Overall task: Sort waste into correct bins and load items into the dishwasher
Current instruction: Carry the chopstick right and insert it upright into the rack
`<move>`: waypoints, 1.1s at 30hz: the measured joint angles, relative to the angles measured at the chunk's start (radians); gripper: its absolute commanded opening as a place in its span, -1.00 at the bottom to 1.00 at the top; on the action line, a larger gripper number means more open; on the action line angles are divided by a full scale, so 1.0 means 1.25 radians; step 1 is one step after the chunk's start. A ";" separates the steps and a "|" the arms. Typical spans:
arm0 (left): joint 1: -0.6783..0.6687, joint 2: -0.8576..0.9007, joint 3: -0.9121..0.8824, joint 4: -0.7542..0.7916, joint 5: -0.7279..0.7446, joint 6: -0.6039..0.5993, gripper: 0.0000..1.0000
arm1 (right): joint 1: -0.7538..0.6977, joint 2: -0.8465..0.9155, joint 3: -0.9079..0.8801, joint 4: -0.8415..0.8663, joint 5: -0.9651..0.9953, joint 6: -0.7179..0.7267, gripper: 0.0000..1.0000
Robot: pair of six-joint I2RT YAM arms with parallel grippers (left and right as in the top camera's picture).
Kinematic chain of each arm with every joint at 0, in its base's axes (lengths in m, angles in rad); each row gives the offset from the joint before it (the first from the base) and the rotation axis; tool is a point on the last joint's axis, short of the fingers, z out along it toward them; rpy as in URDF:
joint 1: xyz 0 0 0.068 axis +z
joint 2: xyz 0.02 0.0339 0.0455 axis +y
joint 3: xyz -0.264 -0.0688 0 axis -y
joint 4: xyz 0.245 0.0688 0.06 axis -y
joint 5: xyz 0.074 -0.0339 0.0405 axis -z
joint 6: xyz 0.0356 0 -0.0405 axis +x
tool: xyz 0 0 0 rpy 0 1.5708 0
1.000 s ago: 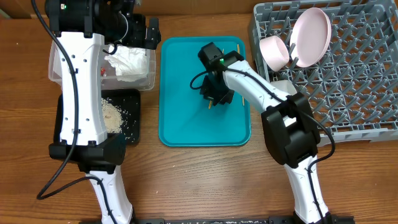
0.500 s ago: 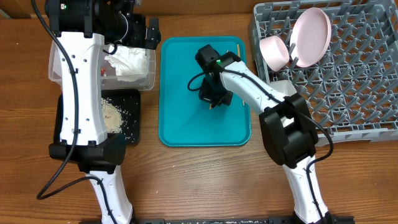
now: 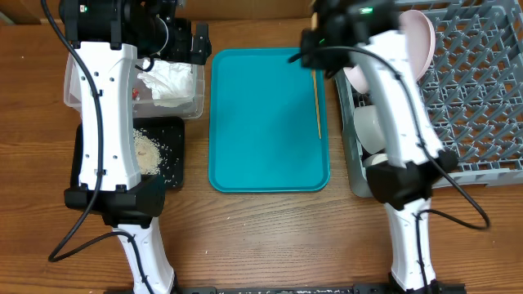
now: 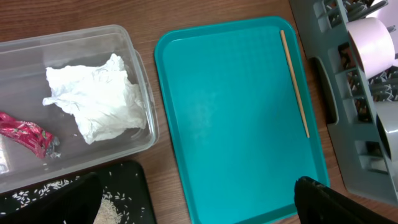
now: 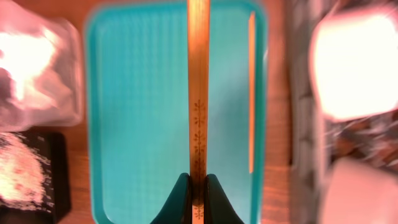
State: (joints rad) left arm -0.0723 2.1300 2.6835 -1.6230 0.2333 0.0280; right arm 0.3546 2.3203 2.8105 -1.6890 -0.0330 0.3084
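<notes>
My right gripper (image 5: 198,186) is shut on a light wooden chopstick (image 5: 198,93) and holds it high over the teal tray (image 5: 137,124). In the overhead view this gripper (image 3: 315,39) is blurred near the tray's back right corner. The second chopstick (image 3: 318,102) lies along the tray's right edge. My left gripper (image 4: 199,208) is open and empty, above the clear tub (image 3: 194,104), which holds the white napkin (image 3: 167,82) and the red wrapper (image 4: 28,134). Rice (image 3: 147,151) lies in the black tray (image 3: 176,167). The grey dish rack (image 3: 490,122) holds a plate (image 3: 421,41), a bowl (image 3: 359,69) and a cup (image 3: 372,124).
The teal tray (image 3: 261,122) sits mid-table between the bins and the rack. The raised right arm crosses the rack's left side and hides part of the dishes there. Bare wooden table (image 3: 270,237) lies in front.
My right gripper has risen off the teal tray with one chopstick and swung to the back right. The other chopstick now shows on the tray. The left arm has not moved.
</notes>
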 measured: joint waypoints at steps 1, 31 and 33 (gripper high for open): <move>0.000 0.000 0.000 0.000 0.000 0.000 1.00 | -0.006 -0.014 0.007 -0.002 0.003 -0.006 -0.93; 0.000 0.000 0.000 -0.001 0.000 0.000 1.00 | -0.269 -0.393 -0.805 0.142 0.183 -0.352 -0.92; 0.000 0.000 0.000 0.000 0.000 0.000 1.00 | -0.283 -0.392 -0.857 0.186 0.189 -0.375 -0.92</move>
State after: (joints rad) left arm -0.0723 2.1300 2.6835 -1.6226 0.2337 0.0280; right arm 0.0010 1.8297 1.7390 -1.4563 0.2031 -0.1600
